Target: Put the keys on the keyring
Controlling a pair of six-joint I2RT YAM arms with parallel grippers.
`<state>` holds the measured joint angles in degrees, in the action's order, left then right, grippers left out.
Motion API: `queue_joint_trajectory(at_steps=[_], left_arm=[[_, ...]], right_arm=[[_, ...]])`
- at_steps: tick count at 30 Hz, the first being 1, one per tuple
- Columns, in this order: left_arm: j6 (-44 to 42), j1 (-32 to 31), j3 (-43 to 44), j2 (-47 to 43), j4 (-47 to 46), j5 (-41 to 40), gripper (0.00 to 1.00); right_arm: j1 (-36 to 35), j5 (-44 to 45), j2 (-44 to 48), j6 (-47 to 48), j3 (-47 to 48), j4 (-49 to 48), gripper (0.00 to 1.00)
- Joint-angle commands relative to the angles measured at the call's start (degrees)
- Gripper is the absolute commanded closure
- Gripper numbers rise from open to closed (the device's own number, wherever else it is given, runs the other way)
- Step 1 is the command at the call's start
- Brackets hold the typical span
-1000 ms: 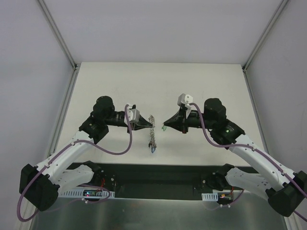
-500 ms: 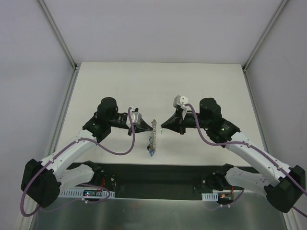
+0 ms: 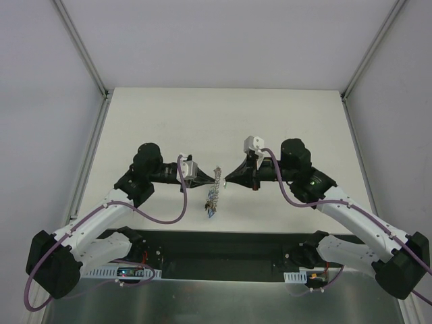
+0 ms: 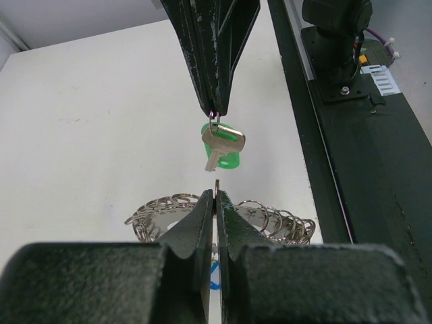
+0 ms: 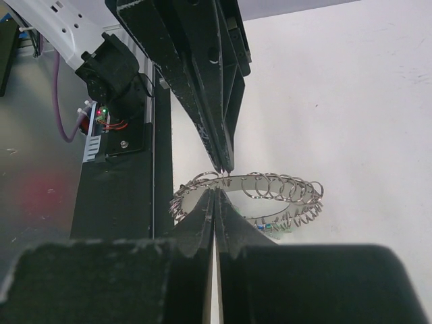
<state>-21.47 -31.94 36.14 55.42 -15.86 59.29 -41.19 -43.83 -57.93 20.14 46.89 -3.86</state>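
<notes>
2 closed grips, tip to tip: left gripper (image 4: pixel 216 197) on the keyring (image 4: pixel 270 219), right gripper (image 4: pixel 216 111) on the green key (image 4: pixel 223 145)

- Light is even and diffuse, apparently from overhead; the matte white tabletop (image 3: pixel 270 115) reads bright, without hot spots.
- Just beyond the left pincer (image 4: pixel 215 196) tips, the small silver key with a bright green plastic head (image 4: pixel 223 145) is sharp.
- Beside those tips, the wide flat grey metal ring (image 4: pixel 156 214) shows small glints.
- Behind the right pincer (image 5: pixel 214 196) tips, its black body, nearest the lens, is a dark blur.
- Shadows on the tabletop around both pincers are faint and soft-edged.
</notes>
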Motion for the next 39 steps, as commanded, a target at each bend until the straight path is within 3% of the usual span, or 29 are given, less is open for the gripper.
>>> queue_joint_trajectory(at_steps=[1,21,25,32,39], left_arm=[[0.82,-0.93,0.07,-1.45,-5.32,-0.14,1.00],[3.10,-2.07,-1.16,-1.19,-8.57,-1.02,1.00],[7.32,-2.16,-1.77,-0.49,-11.64,-1.72,1.00],[16.02,-2.16,-6.34,1.88,-25.87,-3.21,1.00],[20.59,-2.07,-7.58,3.29,-31.16,-3.65,1.00]], right_arm=[[-0.91,-2.84,0.01,0.43,-0.49,-3.35,0.99],[-1.96,1.03,-0.25,3.41,-2.86,-5.81,0.99],[-2.05,1.03,-0.69,4.38,-3.12,-5.81,0.99],[-1.35,2.96,2.64,5.08,-3.83,-4.50,0.99],[-0.38,2.44,3.27,4.38,-4.09,-3.96,0.99]])
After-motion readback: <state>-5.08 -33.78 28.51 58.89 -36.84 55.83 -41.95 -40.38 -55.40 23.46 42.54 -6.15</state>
